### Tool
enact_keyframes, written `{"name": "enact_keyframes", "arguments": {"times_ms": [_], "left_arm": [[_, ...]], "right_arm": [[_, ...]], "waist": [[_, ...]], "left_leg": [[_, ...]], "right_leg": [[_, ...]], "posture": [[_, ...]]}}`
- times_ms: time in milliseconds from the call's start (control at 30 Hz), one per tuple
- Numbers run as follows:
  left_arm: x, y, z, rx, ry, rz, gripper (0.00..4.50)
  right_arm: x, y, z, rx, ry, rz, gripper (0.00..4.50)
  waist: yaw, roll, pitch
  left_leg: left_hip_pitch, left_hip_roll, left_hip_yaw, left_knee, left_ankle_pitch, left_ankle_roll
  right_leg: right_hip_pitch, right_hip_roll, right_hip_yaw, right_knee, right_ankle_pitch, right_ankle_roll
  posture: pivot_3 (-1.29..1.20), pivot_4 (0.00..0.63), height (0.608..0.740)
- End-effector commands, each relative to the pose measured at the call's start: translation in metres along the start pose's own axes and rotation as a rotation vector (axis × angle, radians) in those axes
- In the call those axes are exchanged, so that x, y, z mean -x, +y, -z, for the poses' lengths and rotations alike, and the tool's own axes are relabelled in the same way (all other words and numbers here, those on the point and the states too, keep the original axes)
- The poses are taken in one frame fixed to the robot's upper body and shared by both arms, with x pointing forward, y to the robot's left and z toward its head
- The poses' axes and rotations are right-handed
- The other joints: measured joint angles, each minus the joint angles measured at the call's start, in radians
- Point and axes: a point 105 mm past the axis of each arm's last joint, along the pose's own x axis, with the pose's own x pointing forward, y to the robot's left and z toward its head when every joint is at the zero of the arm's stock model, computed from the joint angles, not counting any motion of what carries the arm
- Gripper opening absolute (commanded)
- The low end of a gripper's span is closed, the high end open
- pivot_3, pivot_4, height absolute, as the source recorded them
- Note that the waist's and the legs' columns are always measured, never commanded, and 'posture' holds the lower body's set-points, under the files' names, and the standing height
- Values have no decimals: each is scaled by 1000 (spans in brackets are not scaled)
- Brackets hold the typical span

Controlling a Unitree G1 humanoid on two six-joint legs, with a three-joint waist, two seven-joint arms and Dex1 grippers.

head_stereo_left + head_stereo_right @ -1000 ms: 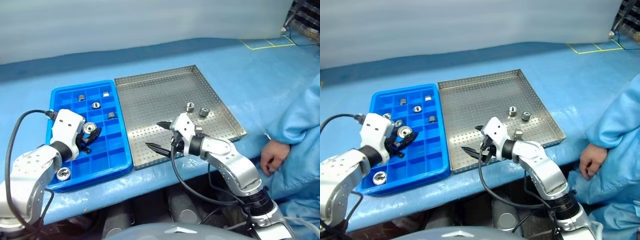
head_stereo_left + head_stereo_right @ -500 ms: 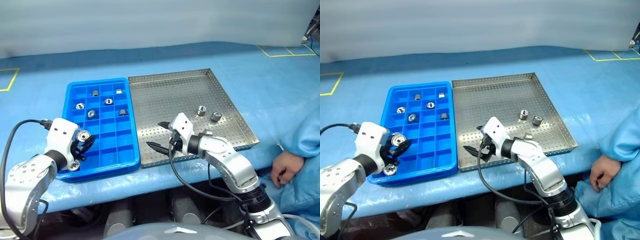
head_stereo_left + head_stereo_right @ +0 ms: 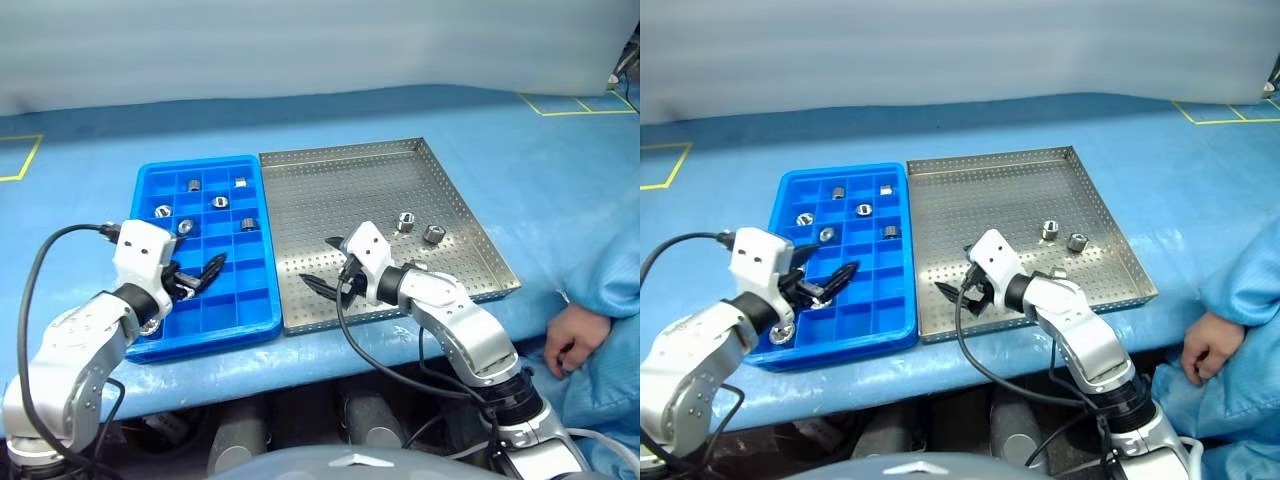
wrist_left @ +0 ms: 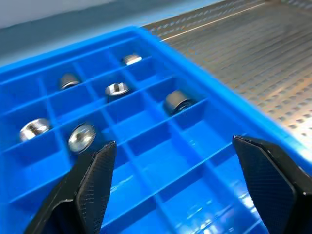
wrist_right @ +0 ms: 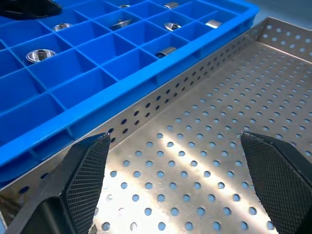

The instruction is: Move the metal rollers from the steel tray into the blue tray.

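The blue tray [image 3: 192, 163] lies left of the steel tray [image 3: 340, 190]. Several metal rollers rest in the blue tray's far compartments, such as one [image 3: 220, 201] and another [image 4: 176, 101]. One more lies at its front left corner [image 3: 780, 335]. Two rollers [image 3: 405, 222] [image 3: 433, 234] stand in the steel tray's right half, and a third [image 3: 415, 268] sits by my right arm. My left gripper [image 3: 197, 277] hovers open over the blue tray's front compartments with nothing between its fingers [image 4: 92, 180]. My right gripper [image 3: 316, 262] is open and empty over the steel tray's front left part.
A person's hand [image 3: 570, 350] and blue sleeve [image 3: 615, 290] are at the table's front right edge. The trays lie side by side on a blue cloth-covered table [image 3: 80, 200]. Yellow floor tape [image 3: 575, 100] marks the far right.
My left gripper held a roller before. It has opened, shifted right over the blue tray, and the roller is no longer between its fingers. The camera view also shifted.
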Motion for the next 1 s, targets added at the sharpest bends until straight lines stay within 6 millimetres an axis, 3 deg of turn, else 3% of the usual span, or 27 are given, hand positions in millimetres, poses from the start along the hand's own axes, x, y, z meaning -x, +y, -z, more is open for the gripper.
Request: {"name": "enact_keyframes", "arguments": {"times_ms": [33,100,333,567,867,1000], "left_arm": [[-16,-26,-17,-63,-99,134,4155],[-28,-45,-23,-63,-150,229,4155],[-48,-83,-29,-43,-236,374,4155],[-54,-88,-23,-13,-238,361,4155],[-53,-88,-19,2,-230,338,4155],[-53,-86,-19,1,-226,327,4198]], "right_arm": [[21,-29,-8,114,37,136,4500],[33,-44,-6,159,92,197,4500],[55,-78,15,118,264,332,4500],[59,-85,35,-3,339,350,4500],[54,-94,51,-144,357,387,4500],[48,-93,50,-156,345,369,3232]], "waist": [[0,1,0],[3,1,0],[-47,1,-1],[-107,1,-1],[-140,1,0],[-139,1,0]], "left_leg": [[0,0,0,0,0,0],[0,-1,0,1,0,0],[0,-1,1,2,0,1],[0,-1,1,2,0,2],[1,-1,1,2,0,2],[0,-1,1,2,0,2]], "right_leg": [[0,0,0,0,0,0],[0,-1,0,0,0,0],[1,1,1,0,0,0],[2,1,2,0,-1,4],[2,2,4,0,-2,7],[2,2,4,0,-1,8]], "posture": [[-216,150,740],[-239,150,740],[-298,150,740],[-297,150,740],[-274,150,740],[-262,150,740]]}}
